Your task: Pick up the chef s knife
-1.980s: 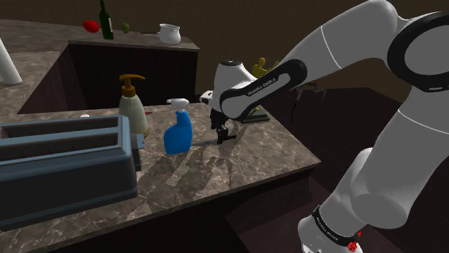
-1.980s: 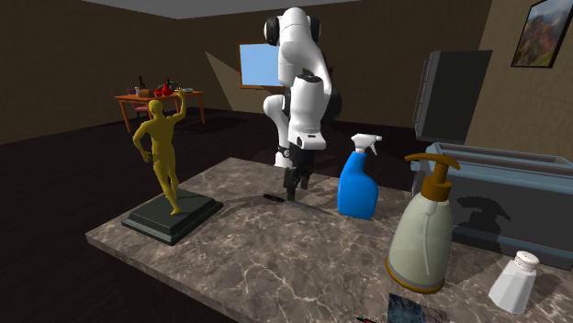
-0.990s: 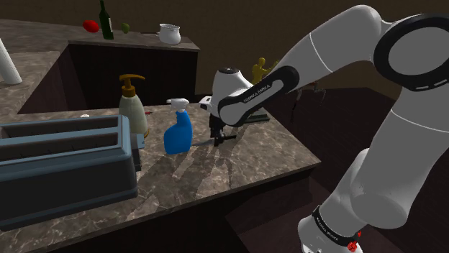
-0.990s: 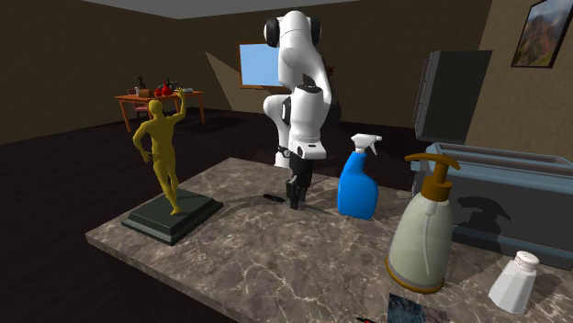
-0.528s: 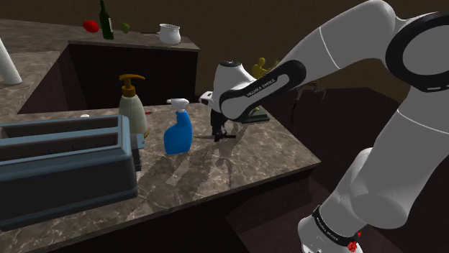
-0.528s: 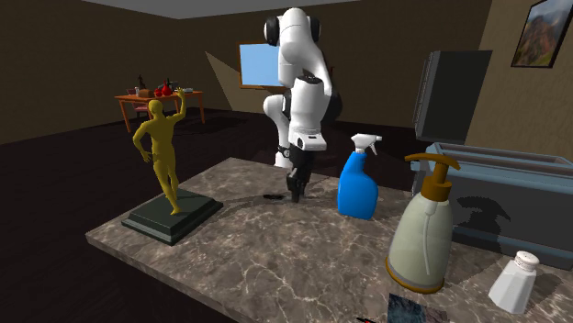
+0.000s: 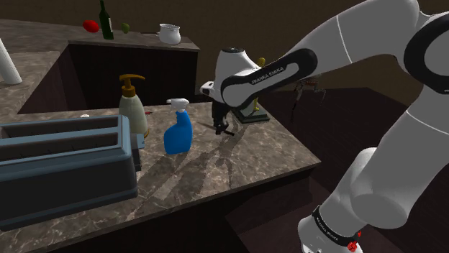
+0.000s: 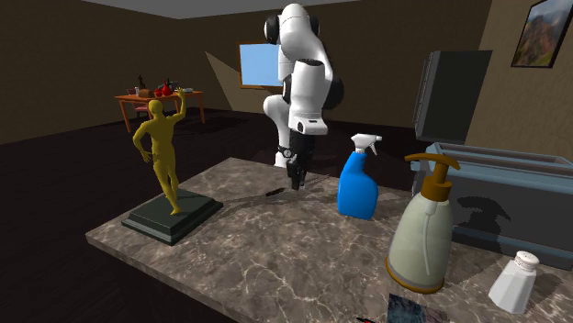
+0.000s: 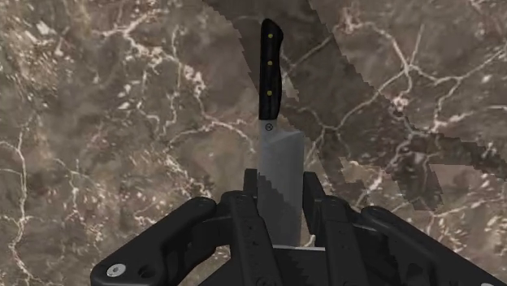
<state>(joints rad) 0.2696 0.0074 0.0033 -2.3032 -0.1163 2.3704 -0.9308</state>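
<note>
I read the gripper (image 9: 282,195) as clamped on the chef's knife (image 9: 273,122) by its blade, handle sticking out, near the blue spray bottle (image 8: 358,188). My worry: slick flat blade, heavy handle, so it may pivot or slide free during the lift.
</note>
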